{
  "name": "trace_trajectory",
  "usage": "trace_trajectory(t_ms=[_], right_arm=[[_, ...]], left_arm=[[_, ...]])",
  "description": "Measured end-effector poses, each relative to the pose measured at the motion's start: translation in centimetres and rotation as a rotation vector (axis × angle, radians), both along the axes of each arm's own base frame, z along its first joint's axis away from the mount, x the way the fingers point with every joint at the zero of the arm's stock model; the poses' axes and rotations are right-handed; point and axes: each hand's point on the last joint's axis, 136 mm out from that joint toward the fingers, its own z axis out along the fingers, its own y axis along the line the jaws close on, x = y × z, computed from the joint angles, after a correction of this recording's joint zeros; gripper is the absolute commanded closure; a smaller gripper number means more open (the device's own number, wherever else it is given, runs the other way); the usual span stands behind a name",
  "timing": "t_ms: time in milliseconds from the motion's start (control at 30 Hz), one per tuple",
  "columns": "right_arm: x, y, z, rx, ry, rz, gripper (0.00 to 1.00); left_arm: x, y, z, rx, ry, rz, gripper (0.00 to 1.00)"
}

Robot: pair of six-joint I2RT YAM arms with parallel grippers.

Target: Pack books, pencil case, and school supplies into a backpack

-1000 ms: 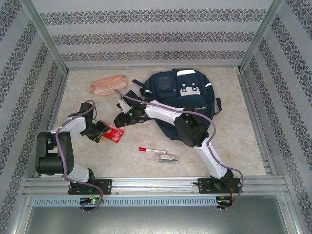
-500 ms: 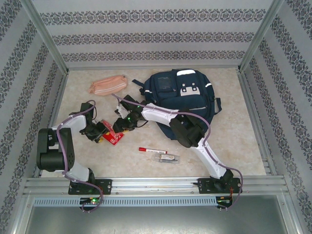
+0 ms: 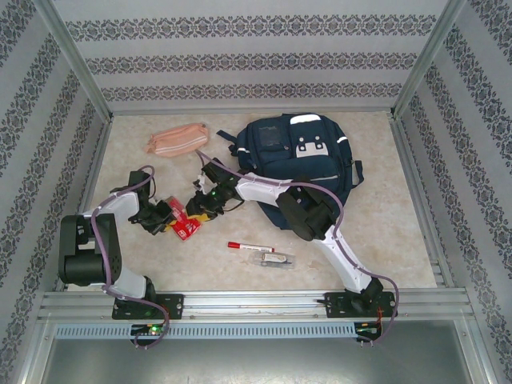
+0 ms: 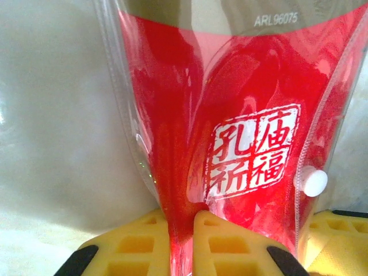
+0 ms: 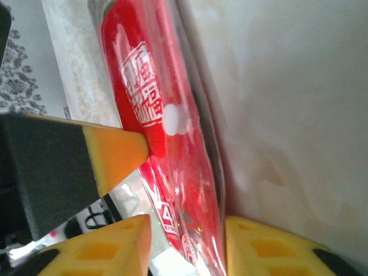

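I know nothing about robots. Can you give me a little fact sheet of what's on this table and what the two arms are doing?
left gripper: shut on small flat red packet in a clear sleeve
right gripper: jaws either side of that packet; grip unclear
to be filled: large navy-blue fabric backpack, lying flat beyond the grippers, to the right
outside it, far left: long salmon-pink fabric pencil case
loose on the table: slim white marker pen with red cap; small clear-wrapped greyish item beside it
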Motion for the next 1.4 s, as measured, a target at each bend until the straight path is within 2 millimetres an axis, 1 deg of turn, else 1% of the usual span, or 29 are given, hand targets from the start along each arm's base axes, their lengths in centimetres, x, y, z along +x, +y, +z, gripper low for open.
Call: trace_trajectory(t_ms=[67,133,167,233,267,300,400,467,500,567,633,667,700,767,833,867,900,933,967,1000,1033,1100,1133,1200,1300,1367,1400], right_arm=[[0.1,-0.1,-0.2,0.001,0.018,-0.015,0.79],[0.1,-0.1,-0.5,-0.002,0.028,-0.026,0.90],[0.1,-0.2,-0.7,-0.006,0.029,-0.030,0.94],[0.1,-0.3,-0.9,-0.010,0.025,-0.032,0.97],[0.2,-0.4,-0.9,-0.012,0.014,-0.032,0.99],[0.2,-0.4,-0.9,-0.014,0.007,-0.035,1.00],[-0.2,-0.5,-0.3,-0.008,-0.038,-0.028,1.00],[-0.9,-0.6,0.7,-0.002,-0.069,-0.017,1.00],[-1.2,-0.6,1.6,0.004,-0.091,-0.013,1.00],[-1.4,-1.1,3.4,0.015,-0.142,-0.019,1.00],[-1.5,-2.2,5.9,0.023,-0.205,-0.040,1.00],[-1.4,-3.1,7.2,0.027,-0.237,-0.057,1.00],[-1.3,-4.0,8.6,0.032,-0.270,-0.076,1.00],[-0.7,-6.4,11.4,0.043,-0.337,-0.127,1.00],[0.2,-9.7,14.7,0.058,-0.416,-0.192,1.00],[0.5,-11.2,15.8,0.063,-0.447,-0.218,1.00],[1.1,-13.5,16.8,0.055,-0.481,-0.266,1.00],[2.0,-16.2,17.6,0.040,-0.516,-0.324,1.00],[2.6,-18.4,18.0,0.025,-0.535,-0.367,1.00],[3.4,-21.2,18.3,-0.001,-0.560,-0.429,1.00],[4.0,-23.7,18.5,-0.027,-0.577,-0.484,1.00],[5.1,-30.0,18.7,-0.113,-0.617,-0.629,1.00],[5.2,-32.2,18.8,-0.144,-0.631,-0.678,1.00],[4.9,-37.2,19.4,-0.209,-0.657,-0.796,1.00],[4.3,-43.2,20.6,-0.276,-0.689,-0.949,1.00],[3.8,-46.5,21.2,-0.321,-0.700,-1.041,1.00],[3.4,-47.7,21.4,-0.339,-0.701,-1.074,1.00]], left_arm=[[0.1,0.0,0.1,0.001,-0.006,-0.004,0.86],[0.1,0.0,0.1,0.001,-0.009,-0.008,0.84],[0.2,0.0,0.2,0.001,-0.017,-0.009,0.81],[0.4,0.0,0.4,0.004,-0.041,-0.012,0.75],[0.5,0.0,0.6,0.005,-0.053,-0.014,0.70],[0.5,0.0,0.6,0.007,-0.062,-0.018,0.64],[0.5,-0.3,1.2,0.004,-0.083,-0.028,0.60],[0.0,-0.4,1.8,0.005,-0.089,-0.029,0.60],[-0.2,-0.5,2.4,0.002,-0.101,-0.029,0.60],[-0.2,-0.9,4.0,-0.016,-0.146,-0.035,0.66],[0.2,-2.0,6.2,-0.037,-0.219,-0.076,0.68],[0.6,-2.6,7.5,-0.038,-0.257,-0.105,0.67],[1.1,-3.5,9.1,-0.034,-0.313,-0.149,0.65],[1.9,-5.5,12.4,-0.038,-0.429,-0.231,0.60],[2.4,-7.9,15.7,-0.054,-0.563,-0.324,0.54],[2.5,-8.9,16.9,-0.060,-0.613,-0.365,0.51],[2.6,-10.2,18.2,-0.059,-0.676,-0.431,0.47],[2.5,-11.6,19.2,-0.053,-0.727,-0.497,0.45],[2.4,-13.0,20.0,-0.045,-0.776,-0.567,0.44],[2.2,-14.7,20.8,-0.043,-0.826,-0.651,0.45],[2.1,-16.1,21.2,-0.043,-0.861,-0.716,0.46],[1.8,-19.5,21.4,-0.034,-0.915,-0.894,0.46],[1.9,-20.8,21.2,-0.022,-0.927,-0.958,0.45],[2.3,-24.1,20.3,0.026,-0.946,-1.129,0.43],[3.6,-29.0,19.0,0.103,-0.969,-1.338,0.40],[4.8,-31.5,18.2,0.147,-0.979,-1.427,0.37],[5.7,-32.6,17.6,0.174,-0.982,-1.469,0.36]])
